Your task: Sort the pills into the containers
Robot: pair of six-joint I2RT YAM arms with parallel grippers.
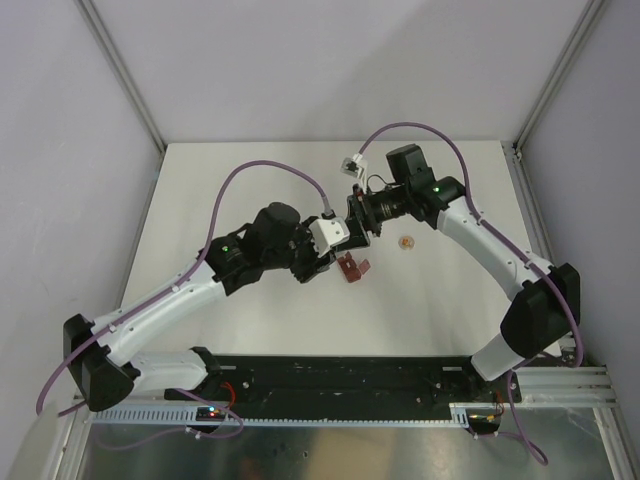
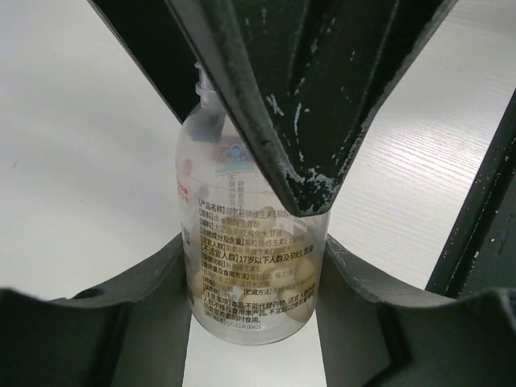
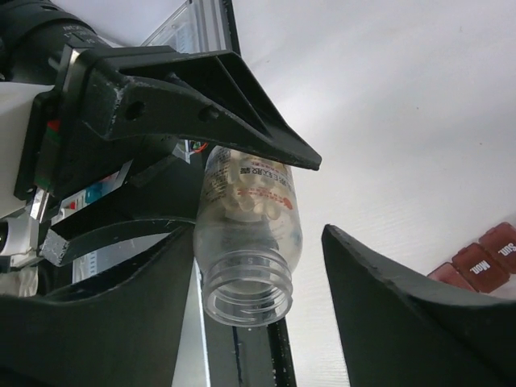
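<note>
A clear labelled vial (image 2: 250, 242) holds pale yellowish pills (image 2: 300, 278). My left gripper (image 2: 254, 278) is shut on its lower body and holds it tilted above the table. In the right wrist view the vial (image 3: 246, 242) points its open, capless mouth at the camera, with the pills (image 3: 251, 193) at its far end. My right gripper (image 3: 258, 231) is open around the mouth, its right finger (image 3: 403, 290) well apart from it. The dark red containers (image 1: 352, 268) lie on the table just below both grippers (image 1: 345, 228) and also show in the right wrist view (image 3: 484, 258).
A small round orange-tan thing (image 1: 406, 242) lies on the white table (image 1: 250, 180) right of the grippers; I cannot tell whether it is a cap or pills. Grey walls stand at the back and both sides. The arm bases sit on a black rail (image 1: 340, 375) at the near edge.
</note>
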